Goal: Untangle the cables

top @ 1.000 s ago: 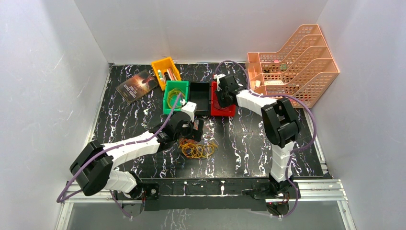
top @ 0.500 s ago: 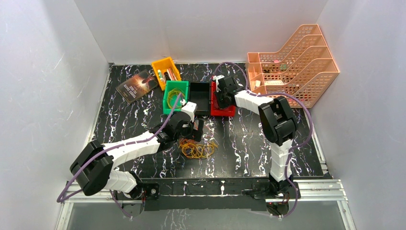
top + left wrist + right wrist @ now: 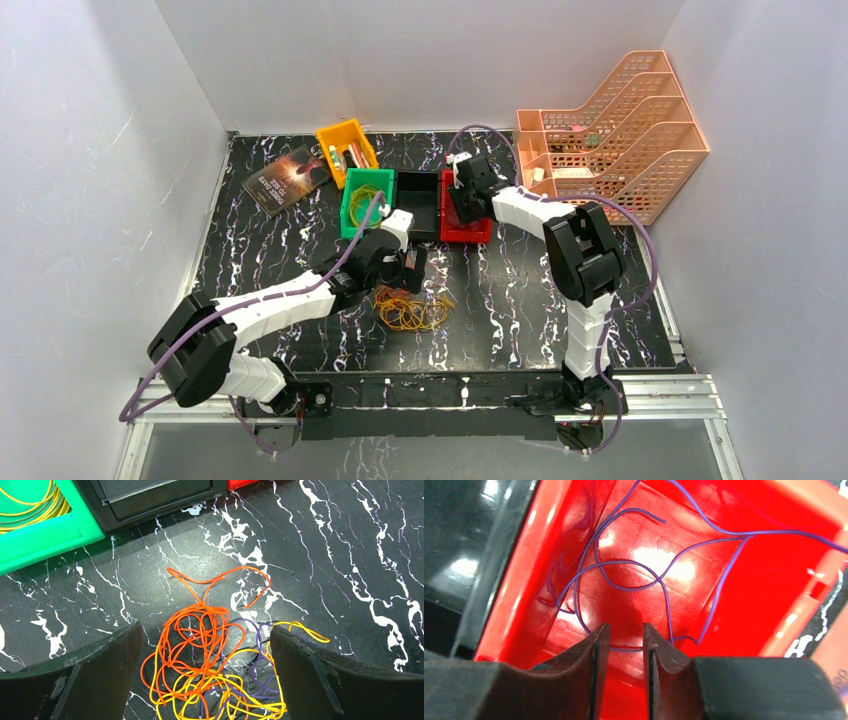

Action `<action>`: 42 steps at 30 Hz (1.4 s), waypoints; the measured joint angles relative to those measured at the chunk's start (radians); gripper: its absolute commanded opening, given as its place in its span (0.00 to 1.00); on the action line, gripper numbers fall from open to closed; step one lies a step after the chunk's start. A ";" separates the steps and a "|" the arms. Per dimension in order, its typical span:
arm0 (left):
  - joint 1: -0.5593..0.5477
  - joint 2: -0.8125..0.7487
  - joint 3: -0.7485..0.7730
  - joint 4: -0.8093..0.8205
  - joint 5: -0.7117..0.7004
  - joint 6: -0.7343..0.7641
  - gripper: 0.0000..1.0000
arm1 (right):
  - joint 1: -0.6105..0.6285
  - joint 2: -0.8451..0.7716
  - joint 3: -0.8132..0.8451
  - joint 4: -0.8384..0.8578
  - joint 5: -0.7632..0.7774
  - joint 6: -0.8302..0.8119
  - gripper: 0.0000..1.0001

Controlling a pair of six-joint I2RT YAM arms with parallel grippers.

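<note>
- The left gripper [image 3: 205, 632], jaws spread wide and holding nothing, hangs right over the cables [image 3: 210, 690].
- That tangle of orange, yellow and purple loops lies on the black marbled table [image 3: 350, 540], near the green bin [image 3: 45, 540].
- The right gripper [image 3: 625, 627], fingers only narrowly parted and gripping nothing, sits over the red bin [image 3: 774, 580], where a thin purple wire [image 3: 624, 565] lies loose.

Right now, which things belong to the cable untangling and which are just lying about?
Job: tangled cables; green bin holding yellow cables; red bin holding a purple cable; black bin.
Lying about: book; yellow bin; file rack.
</note>
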 measured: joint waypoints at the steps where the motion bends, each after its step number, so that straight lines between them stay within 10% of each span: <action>1: 0.000 0.003 0.002 0.001 0.000 0.000 0.98 | 0.000 -0.014 -0.004 -0.002 0.003 0.000 0.45; 9: 0.000 0.008 0.004 -0.002 -0.003 -0.001 0.98 | 0.000 -0.175 -0.068 0.013 0.021 0.001 0.70; 26: 0.000 0.008 0.019 -0.020 -0.050 -0.001 0.98 | 0.000 -0.314 -0.096 0.013 0.121 0.048 0.75; 42: 0.000 0.008 0.021 -0.027 -0.067 0.002 0.98 | -0.008 -0.337 -0.156 0.043 0.269 0.143 0.45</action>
